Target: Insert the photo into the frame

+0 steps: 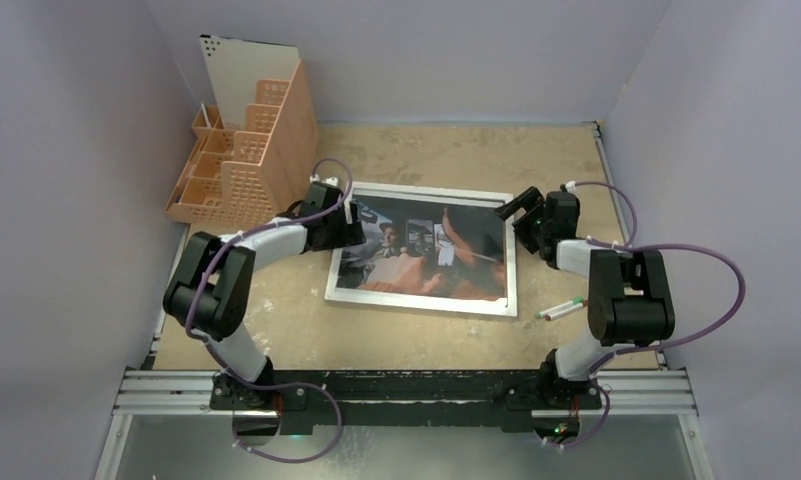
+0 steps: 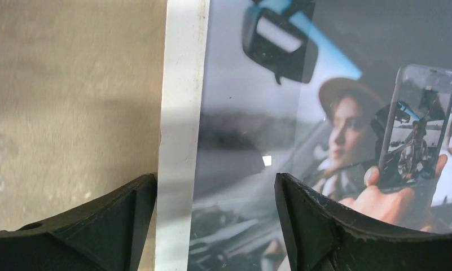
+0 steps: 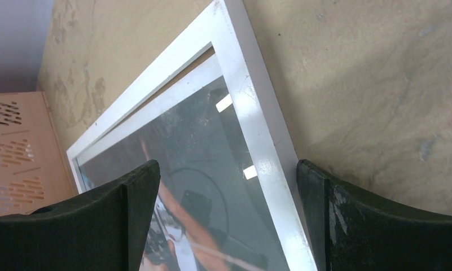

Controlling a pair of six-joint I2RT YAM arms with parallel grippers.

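The left pincer [image 1: 354, 214] stands wide, its two dark fingers [image 2: 122, 226] well apart and closed on nothing. The left wrist view shows them straddling the white left rail of the frame [image 1: 421, 302]: one finger is over bare desk [image 1: 426, 150] on the outer side of the rail and the other over the photo [image 1: 426, 250] on the inner side. Whether either fingertip touches the surface below cannot be told. The right pincer [image 1: 517, 211] is also spread wide and grips nothing. It hangs over the opposite end of the frame, at the far right corner. Between its fingers run the white right rail and part of the picture, with sandy desk just beyond the outer finger. The frame lies flat on the desk between the two pincers. The photo sits face up inside its rails, showing a woman in a hat in a car and a hand holding up a phone. Near the right pincer's corner, a thin brown strip shows between the rail and the photo's white margin. Small glints sit on the glossy surface, and it is unclear whether the pane lies over the print. Beyond the left pincer, toward the back wall, stands a tan perforated organizer [image 1: 246, 160] with a white sheet [image 1: 238, 75] upright in it. On the near side of the right pincer, beside that arm, two pens [image 1: 561, 310] lie on the desk.
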